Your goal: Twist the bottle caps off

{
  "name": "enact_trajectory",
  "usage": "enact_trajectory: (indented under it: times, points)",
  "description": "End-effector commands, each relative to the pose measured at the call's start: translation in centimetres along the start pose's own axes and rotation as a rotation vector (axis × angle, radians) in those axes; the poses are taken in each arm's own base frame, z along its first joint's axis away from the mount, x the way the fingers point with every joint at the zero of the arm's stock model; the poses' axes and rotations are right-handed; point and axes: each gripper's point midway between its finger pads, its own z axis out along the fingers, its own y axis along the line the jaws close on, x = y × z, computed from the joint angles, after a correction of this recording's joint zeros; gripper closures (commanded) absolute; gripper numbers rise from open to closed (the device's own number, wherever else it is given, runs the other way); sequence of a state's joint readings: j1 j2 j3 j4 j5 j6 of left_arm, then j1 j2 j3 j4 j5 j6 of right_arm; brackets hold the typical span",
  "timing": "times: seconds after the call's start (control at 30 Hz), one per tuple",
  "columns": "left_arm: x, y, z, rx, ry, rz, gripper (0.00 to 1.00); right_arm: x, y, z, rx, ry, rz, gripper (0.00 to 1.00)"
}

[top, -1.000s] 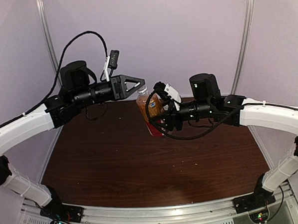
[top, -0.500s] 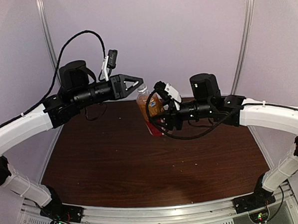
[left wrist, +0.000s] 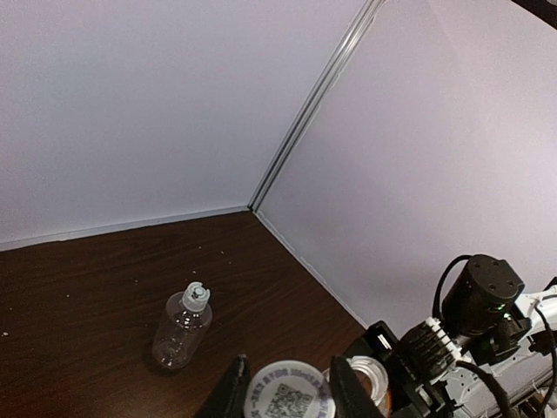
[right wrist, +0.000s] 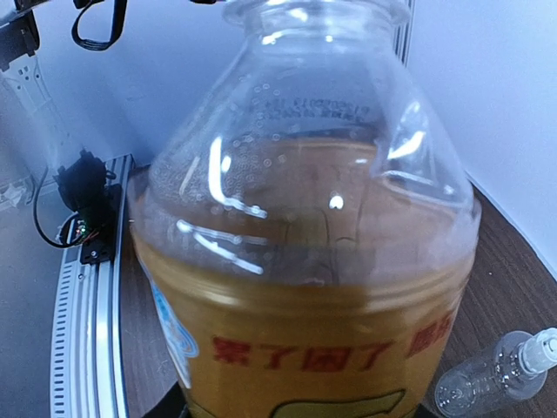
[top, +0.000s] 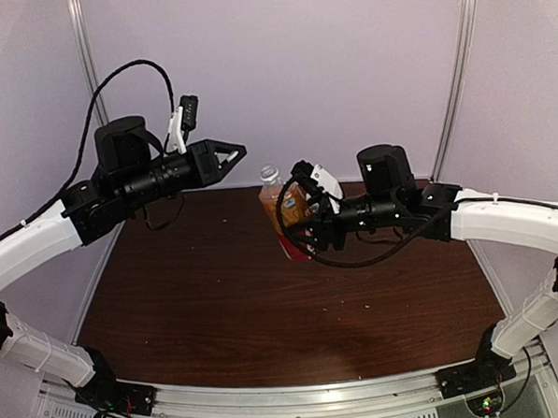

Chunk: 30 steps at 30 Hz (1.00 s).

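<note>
Hanging high over the worktop [top: 172, 308], up & left of the amber bottle [top: 283, 207], the left gripper [top: 231, 155] has its jaws clamped on a whitish cap [left wrist: 290, 399] w/ a printed code on top. The right gripper [top: 297, 229] holds that bottle by its lower body, jaws shut tight on it, neck open & leaning a bit toward the left arm, liquid up to approx the shoulder. Clear bottle [left wrist: 180, 324] sits on the worktop farther back toward the rear corner, well apart from both arms, w/ a second cap [left wrist: 196, 296] on its neck.
</note>
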State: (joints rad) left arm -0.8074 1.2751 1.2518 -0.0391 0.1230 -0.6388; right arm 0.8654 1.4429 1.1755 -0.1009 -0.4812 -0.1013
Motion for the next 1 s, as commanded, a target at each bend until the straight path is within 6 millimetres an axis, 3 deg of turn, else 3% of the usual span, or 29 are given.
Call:
enact_trajectory:
  times: [0.0, 0.4, 0.6, 0.8, 0.97]
  points:
    - [3.2, 4.1, -0.9, -0.150, 0.072, 0.079, 0.94, -2.2, 0.6, -2.1, 0.002, -0.075, -0.009, 0.73]
    - [13.1, 12.9, -4.0, -0.428, 0.205, 0.102, 0.88, -3.5, 1.4, -4.1, -0.008, -0.141, 0.019, 0.72]
    - [20.1, 17.1, -4.9, -0.518, 0.305, 0.036, 0.87, -2.8, 1.3, -4.3, 0.002, -0.139, 0.046, 0.71]
    - [24.3, 20.2, -5.0, -0.595, 0.367, 0.058, 0.85, -2.2, 1.3, -4.4, 0.008, -0.136, 0.050, 0.71]
    - [26.1, 21.8, -4.7, -0.633, 0.409, 0.092, 0.83, -1.4, 1.4, -4.4, 0.005, -0.126, 0.086, 0.71]
